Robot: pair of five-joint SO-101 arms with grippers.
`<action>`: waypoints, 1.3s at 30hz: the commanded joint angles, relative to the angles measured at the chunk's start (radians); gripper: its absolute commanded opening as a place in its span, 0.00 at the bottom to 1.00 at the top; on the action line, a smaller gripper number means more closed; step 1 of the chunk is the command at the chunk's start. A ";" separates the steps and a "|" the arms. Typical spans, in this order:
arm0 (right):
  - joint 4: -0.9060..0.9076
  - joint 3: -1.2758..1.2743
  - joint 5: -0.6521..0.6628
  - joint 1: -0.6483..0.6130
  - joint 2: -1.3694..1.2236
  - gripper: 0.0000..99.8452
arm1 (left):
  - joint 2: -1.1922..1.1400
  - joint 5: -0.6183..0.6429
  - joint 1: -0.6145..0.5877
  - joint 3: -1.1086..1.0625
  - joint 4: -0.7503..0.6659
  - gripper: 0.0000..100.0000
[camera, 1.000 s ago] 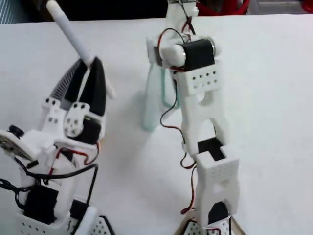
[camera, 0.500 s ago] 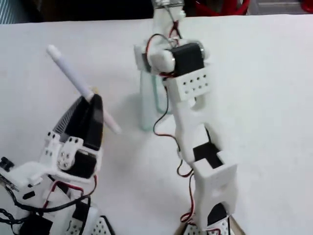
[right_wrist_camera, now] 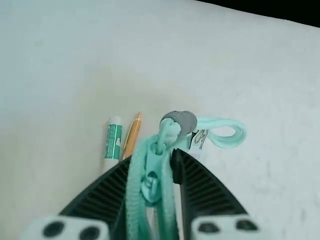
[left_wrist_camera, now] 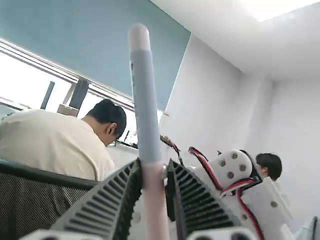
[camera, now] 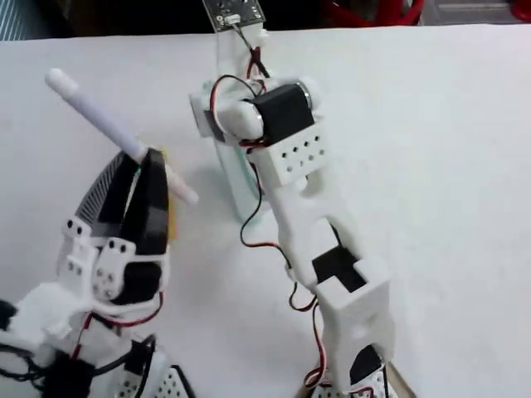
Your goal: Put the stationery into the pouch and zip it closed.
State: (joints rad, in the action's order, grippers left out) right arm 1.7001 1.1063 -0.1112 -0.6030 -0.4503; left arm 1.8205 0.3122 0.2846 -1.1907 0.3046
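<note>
A white pen (left_wrist_camera: 145, 100) is clamped in the left gripper (left_wrist_camera: 152, 167), projecting beyond its tips. The mint pouch (right_wrist_camera: 136, 200) is pinched at its zipper edge by the right gripper (right_wrist_camera: 152, 159); an orange pencil (right_wrist_camera: 132, 136) and a green-white stick (right_wrist_camera: 113, 141) are seen just beyond its tips.

In the high view the left gripper (camera: 148, 160), clamped on the white pen (camera: 93, 106), drew back from the far part of the table toward 6 o'clock. The pen's free end then tipped further toward 9 o'clock. The right arm (camera: 286, 137) swung toward 9 o'clock, carrying the teal pouch (camera: 236, 178) pinched in the right gripper (right_wrist_camera: 152, 161) (the gap between pouch and pen narrowed markedly). Its wrist board (camera: 234, 12) came into sight at the 12 o'clock edge. A yellow strip (camera: 171, 207) emerged along the left gripper's 3 o'clock side.
</note>
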 commanded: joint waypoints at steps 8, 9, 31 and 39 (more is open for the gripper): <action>0.013 0.002 -0.074 0.143 0.016 0.04 | 0.002 -0.242 0.033 -0.189 -0.167 0.03; 0.013 0.002 -0.138 0.173 0.019 0.04 | 0.002 -0.245 0.054 -0.189 -0.167 0.03; 0.016 -0.140 -0.681 0.358 0.191 0.04 | 0.002 -0.068 -0.087 -0.272 -0.087 0.03; 0.015 -0.258 -0.686 0.464 0.145 0.02 | 0.001 -0.114 -0.082 -0.336 -0.015 0.03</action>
State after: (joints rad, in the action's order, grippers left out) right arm 1.7169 0.8562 -0.7986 -0.1580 -0.3199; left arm 1.8159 0.2064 0.2094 -1.5251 0.2862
